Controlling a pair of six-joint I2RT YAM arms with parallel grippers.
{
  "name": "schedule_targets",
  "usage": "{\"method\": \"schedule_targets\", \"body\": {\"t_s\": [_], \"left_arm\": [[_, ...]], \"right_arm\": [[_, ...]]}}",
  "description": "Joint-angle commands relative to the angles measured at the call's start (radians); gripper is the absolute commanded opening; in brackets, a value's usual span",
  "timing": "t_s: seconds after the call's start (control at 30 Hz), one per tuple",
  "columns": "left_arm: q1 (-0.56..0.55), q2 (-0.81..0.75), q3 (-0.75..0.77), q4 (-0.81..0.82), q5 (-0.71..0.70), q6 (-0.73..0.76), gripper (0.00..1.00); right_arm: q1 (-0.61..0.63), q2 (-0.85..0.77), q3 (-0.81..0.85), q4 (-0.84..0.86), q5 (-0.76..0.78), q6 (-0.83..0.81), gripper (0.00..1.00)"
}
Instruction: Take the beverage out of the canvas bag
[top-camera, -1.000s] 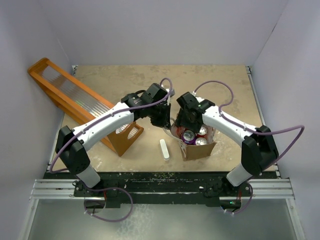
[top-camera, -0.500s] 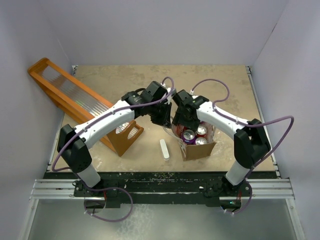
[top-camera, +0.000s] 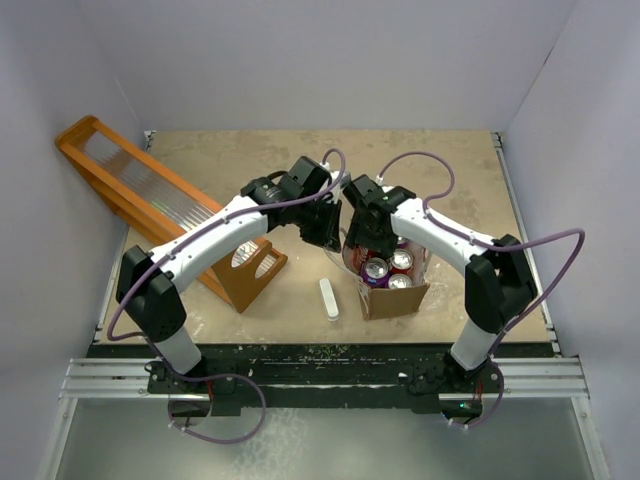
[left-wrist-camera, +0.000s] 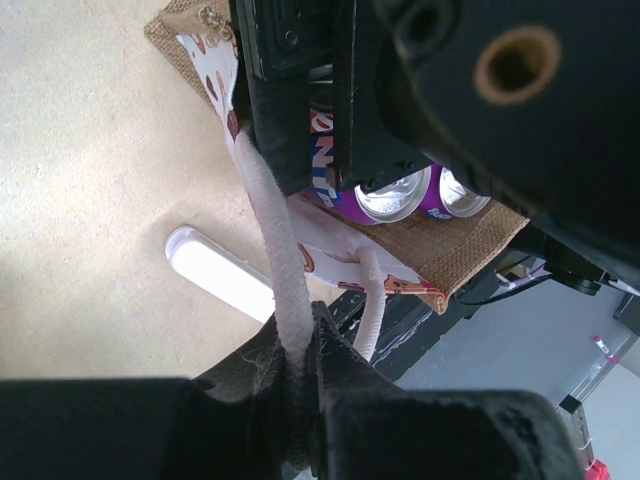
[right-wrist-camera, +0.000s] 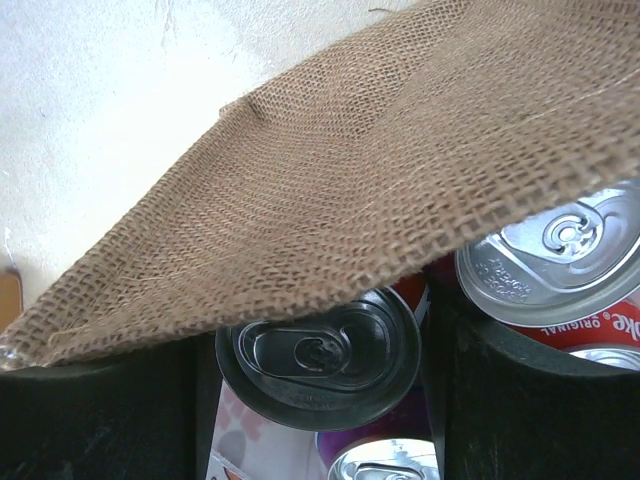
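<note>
Right wrist view: the coarse brown burlap flap of the canvas bag droops across the upper frame. Beneath it sit round aluminium tops, a dark-lidded can at lower centre and a red can at right. The right gripper points down into the bag, fingers spread either side of the dark-lidded can. The left gripper pinches a white rope handle at bottom centre of its view.
</note>
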Motion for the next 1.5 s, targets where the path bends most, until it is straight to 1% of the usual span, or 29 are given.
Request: {"method": "schedule_targets", "body": {"t_s": [0.0,0.23,0.53,0.67,0.9,1.2,1.37,1.47], "left_arm": [[0.011,0.020,0.047,0.027,0.041,0.025,0.00],[0.014,0.040,0.047,0.047,0.063,0.003,0.00],[0.014,0.052,0.038,0.075,0.076,-0.032,0.00],[0.014,0.058,0.043,0.077,0.075,-0.039,0.00],[0.014,0.066,0.060,0.068,0.072,-0.042,0.00],[0.014,0.077,0.080,0.059,0.065,-0.044,0.00],[0.014,0.087,0.090,0.050,0.064,-0.047,0.00],[0.014,0.094,0.100,0.041,0.062,-0.045,0.00]], "right_arm": [[-0.005,-0.088,0.063,0.011,0.045,-0.071,0.20],[-0.005,-0.214,-0.006,0.091,-0.001,-0.143,0.00],[-0.004,-0.409,-0.151,0.244,-0.094,-0.231,0.00],[-0.006,-0.458,-0.171,0.249,-0.062,-0.241,0.00],[-0.006,-0.494,-0.165,0.252,-0.014,-0.263,0.00],[-0.007,-0.597,-0.175,0.311,0.038,-0.317,0.00],[-0.006,-0.669,-0.180,0.333,0.098,-0.361,0.00],[-0.006,-0.712,-0.195,0.344,0.178,-0.380,0.00]]}}
